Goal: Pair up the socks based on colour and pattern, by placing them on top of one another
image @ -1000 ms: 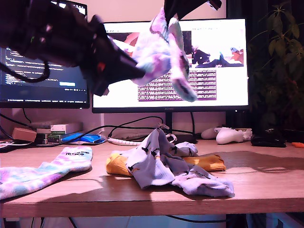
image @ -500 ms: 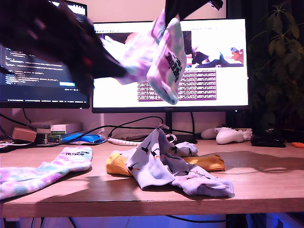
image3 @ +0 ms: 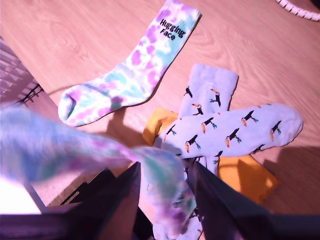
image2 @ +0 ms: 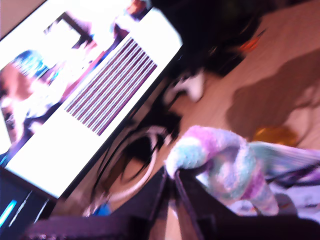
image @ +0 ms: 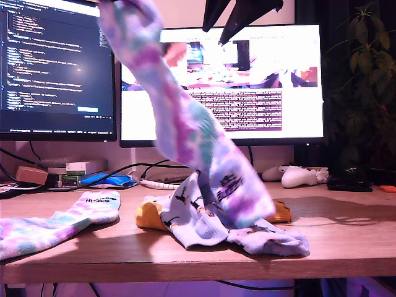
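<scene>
As it hangs, tie-dye sock [image2: 225, 160] pinched in my first claw [image2: 172, 182].

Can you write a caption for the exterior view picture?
Pastel tie-dye fabric sock dangles above pale blue bird-print socks on a wooden desk.

Wooden desk [image: 346, 241]: tie-dye sock [image: 52, 226], bird socks [image: 204, 219], apparently over mustard socks [image3: 247, 176].

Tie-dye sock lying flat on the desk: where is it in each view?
Exterior view: the flat tie-dye sock lies on the desk at the view's lower left, cuff toward the sock pile.
First wrist view: not in it; only the lifted tie-dye sock shows.
Second wrist view: sock on the desk, cuff lettering readable.
Shared landmark: the bird-print socks beside it.
</scene>
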{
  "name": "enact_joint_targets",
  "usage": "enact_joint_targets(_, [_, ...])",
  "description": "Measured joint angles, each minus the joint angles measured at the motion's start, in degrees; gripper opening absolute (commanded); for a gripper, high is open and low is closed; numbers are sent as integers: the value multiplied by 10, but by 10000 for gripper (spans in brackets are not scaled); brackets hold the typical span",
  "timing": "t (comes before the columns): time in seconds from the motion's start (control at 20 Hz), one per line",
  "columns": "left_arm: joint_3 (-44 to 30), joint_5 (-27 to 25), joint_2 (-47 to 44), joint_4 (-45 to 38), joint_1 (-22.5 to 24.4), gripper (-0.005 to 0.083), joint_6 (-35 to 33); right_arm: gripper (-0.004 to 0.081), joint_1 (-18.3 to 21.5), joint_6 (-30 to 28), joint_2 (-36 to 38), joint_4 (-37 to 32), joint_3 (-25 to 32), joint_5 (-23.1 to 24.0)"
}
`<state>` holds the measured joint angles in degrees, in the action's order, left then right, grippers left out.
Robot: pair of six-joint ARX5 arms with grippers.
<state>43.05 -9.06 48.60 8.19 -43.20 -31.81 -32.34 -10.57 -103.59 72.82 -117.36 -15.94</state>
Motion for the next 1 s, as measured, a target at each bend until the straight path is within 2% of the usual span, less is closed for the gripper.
enact_joint_targets(0.05, [12, 0, 9, 13, 8, -21, 0, 45, 0, 0, 0, 0, 0, 0])
enact_joint_targets(0.1, [28, 0, 19, 23, 16, -21, 0, -16, 0, -2, 0, 0, 0, 0])
enact_joint_targets(0.4, [175, 10, 71, 73, 57, -21, 0, -10, 0, -13, 0, -1, 0, 0])
enact_joint_targets(0.55, [212, 11, 97, 100, 66, -21, 0, -10, 0, -13, 0, -1, 0, 0])
enact_joint_targets(0.7, [249, 11, 123, 169, 77, -21, 1, -10, 4, -13, 0, -1, 0, 0])
enact_joint_targets(0.8, [277, 11, 128, 219, 85, -21, 15, -10, 6, -13, 0, -1, 0, 0])
enact_joint_targets(0.9, [315, 12, 132, 249, 99, -21, 80, -10, 7, -13, 0, -1, 0, 0])
enact_joint_targets(1.0, [353, 10, 146, 266, 119, -21, 116, -10, 7, -13, 0, -1, 0, 0])
